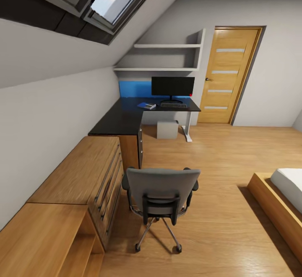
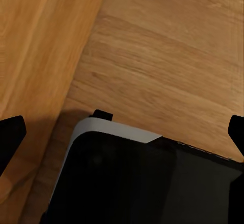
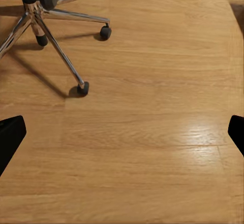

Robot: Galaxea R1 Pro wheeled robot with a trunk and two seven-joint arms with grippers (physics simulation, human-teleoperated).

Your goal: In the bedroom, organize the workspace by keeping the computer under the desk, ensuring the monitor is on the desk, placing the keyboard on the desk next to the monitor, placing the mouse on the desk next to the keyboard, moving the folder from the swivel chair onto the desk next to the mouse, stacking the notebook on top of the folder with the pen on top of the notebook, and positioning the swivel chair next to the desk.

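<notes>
The attic bedroom has a wooden floor (image 1: 218, 155). Left to right: wooden drawer chest (image 1: 79, 172), black desk (image 1: 126, 117) carrying monitor (image 1: 172, 86) and keyboard (image 1: 173, 105), computer (image 1: 167, 129) beneath. The swivel chair (image 1: 161, 193) stands near, well apart from the desk. Both grippers' fingers are spread, empty. Current step appears to be the approach; next, reach the chair.

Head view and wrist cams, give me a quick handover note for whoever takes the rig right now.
Grippers: left and right both open, empty, over the floor.
Things: monitor and keyboard on the desk; a boxy grey case, likely the computer, under it; a blue item left of the keyboard, too small to identify.
Chair faces away, short of the desk; seat hidden.
Left: check mouse, folder, notebook and pen; move chair in.
</notes>
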